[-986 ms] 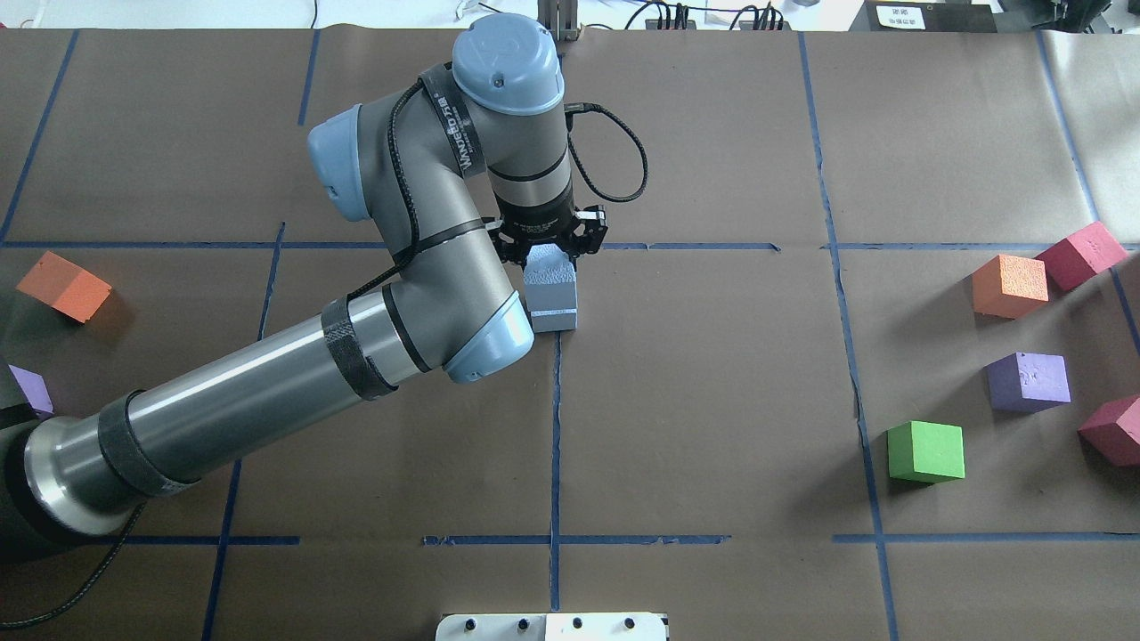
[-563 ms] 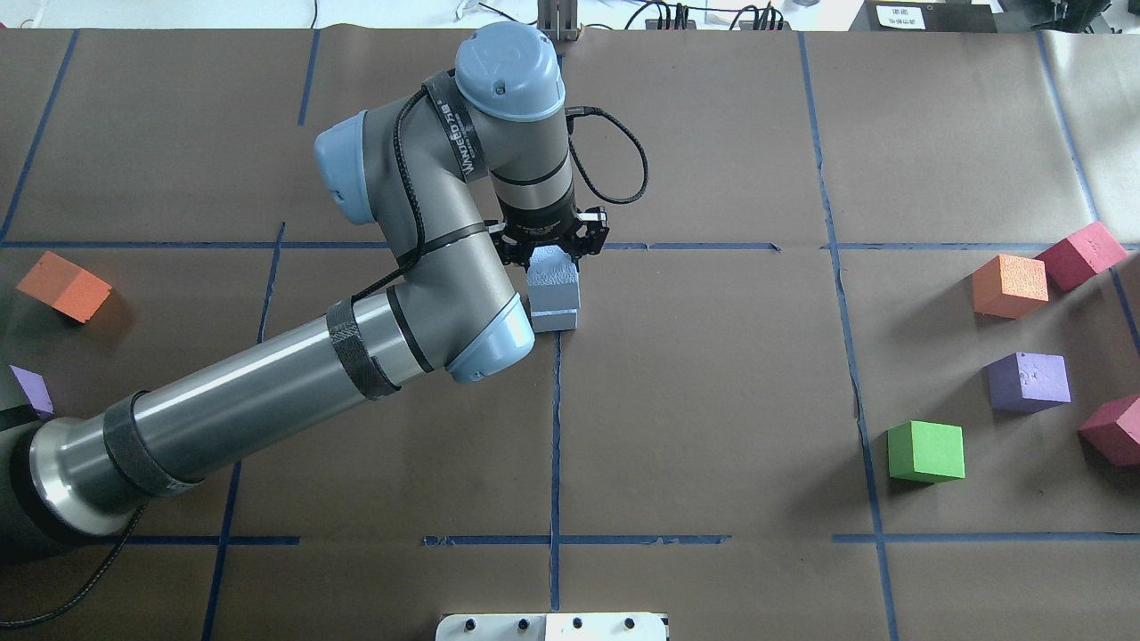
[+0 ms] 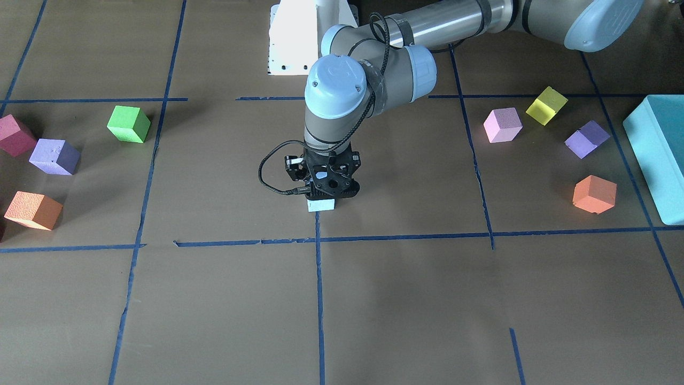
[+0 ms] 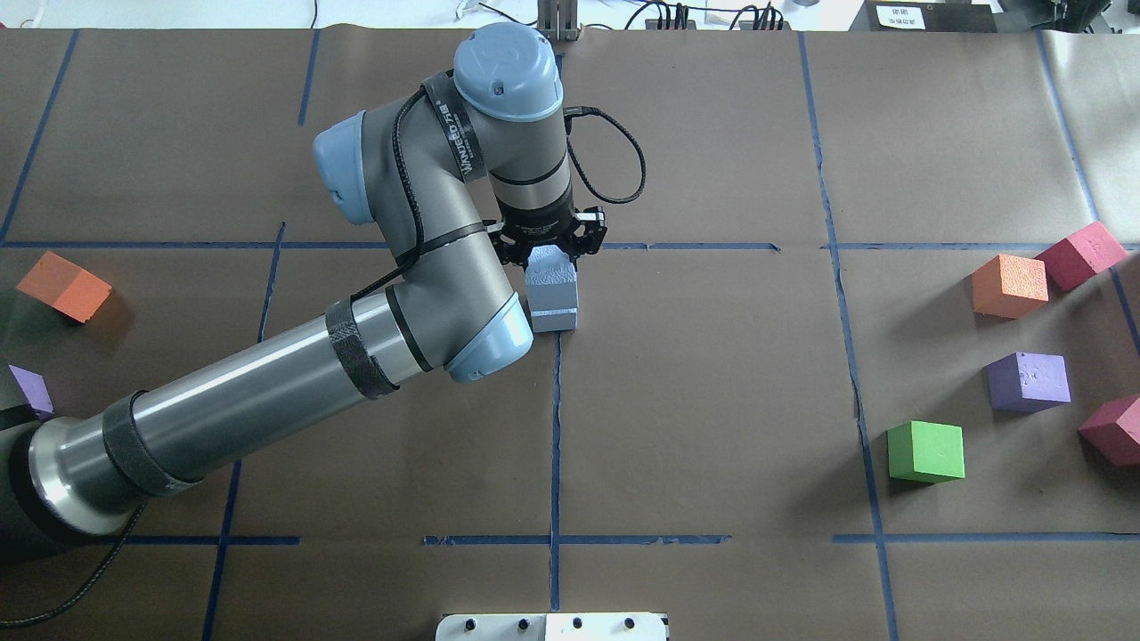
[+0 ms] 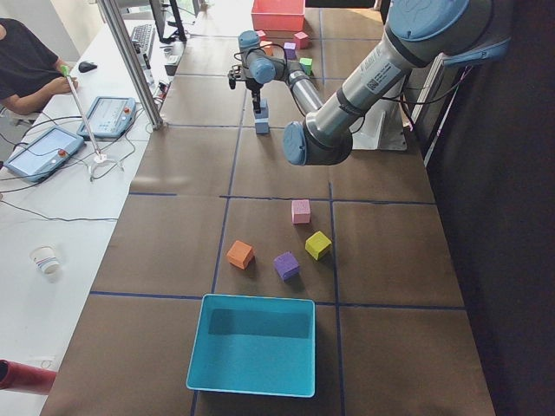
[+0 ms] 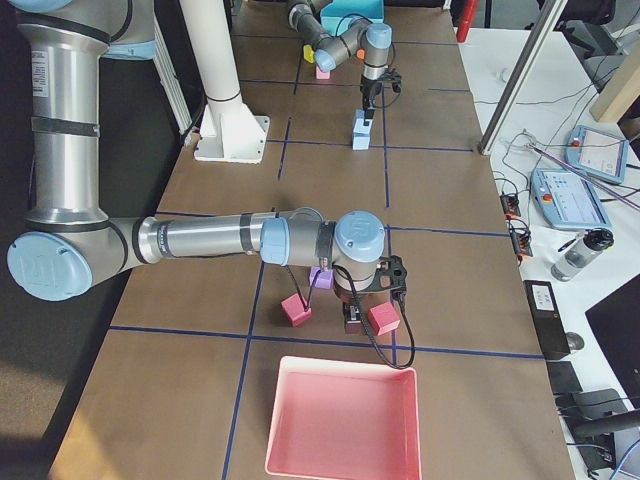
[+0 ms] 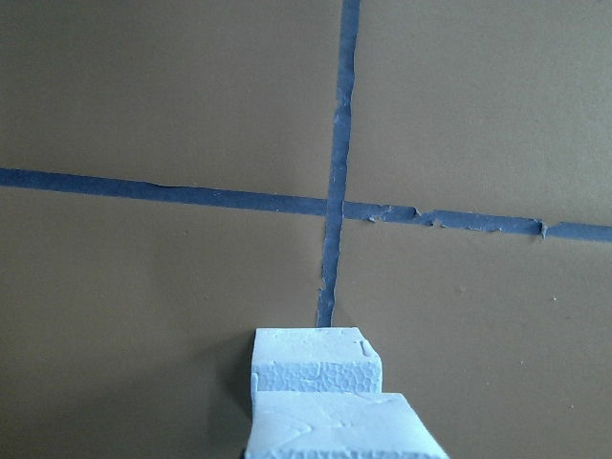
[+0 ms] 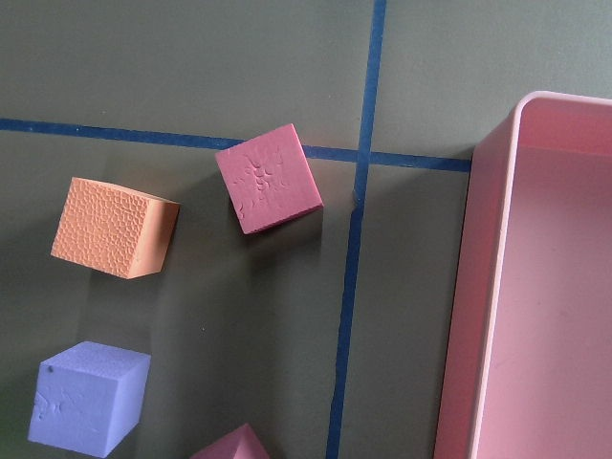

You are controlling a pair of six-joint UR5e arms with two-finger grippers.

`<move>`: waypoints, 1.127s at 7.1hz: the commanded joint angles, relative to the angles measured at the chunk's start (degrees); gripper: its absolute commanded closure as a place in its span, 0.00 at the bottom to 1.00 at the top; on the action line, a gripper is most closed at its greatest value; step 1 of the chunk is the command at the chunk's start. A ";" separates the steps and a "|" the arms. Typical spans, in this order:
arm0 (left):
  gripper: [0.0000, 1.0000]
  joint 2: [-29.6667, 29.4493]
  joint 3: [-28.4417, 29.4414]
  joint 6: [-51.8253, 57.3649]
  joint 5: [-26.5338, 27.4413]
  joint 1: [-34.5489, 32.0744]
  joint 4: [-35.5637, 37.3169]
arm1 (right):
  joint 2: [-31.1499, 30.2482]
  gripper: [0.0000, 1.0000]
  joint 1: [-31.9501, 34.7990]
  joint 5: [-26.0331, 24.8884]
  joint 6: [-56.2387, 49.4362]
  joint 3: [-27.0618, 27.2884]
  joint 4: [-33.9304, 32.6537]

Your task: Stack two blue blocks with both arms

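Two pale blue blocks stand stacked at the table's middle, the upper blue block (image 4: 550, 278) on the lower blue block (image 4: 554, 319). My left gripper (image 4: 549, 256) points straight down, shut on the upper block. In the front-facing view the gripper (image 3: 323, 188) hides the upper block, and only the lower block (image 3: 320, 205) shows. The left wrist view shows both blocks, upper (image 7: 339, 426) and lower (image 7: 316, 363). My right gripper (image 6: 362, 318) hangs high above red cubes beside a pink tray (image 6: 340, 363). I cannot tell whether it is open or shut.
On the right of the overhead view lie green (image 4: 926, 451), purple (image 4: 1029, 381), orange (image 4: 1009, 285) and red (image 4: 1080, 254) cubes. An orange cube (image 4: 64, 285) lies at the left. A teal box (image 3: 660, 155) and pink (image 3: 502, 124) and yellow (image 3: 546, 105) cubes lie on my left.
The left arm's wrist has shifted only slightly. The upper blue block stays in the gripper on the lower one.
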 commanded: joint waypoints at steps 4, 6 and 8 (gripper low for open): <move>0.14 0.01 0.71 -3.77 0.54 -0.10 -1.13 | 0.13 0.00 0.00 0.00 0.12 -0.08 0.00; 0.00 0.01 0.80 -4.21 0.71 -0.01 -2.02 | 0.13 0.00 0.00 0.00 0.12 -0.25 0.00; 0.00 0.09 0.80 -4.04 0.80 -0.10 -1.94 | 0.13 0.00 0.00 0.00 0.20 -0.25 0.00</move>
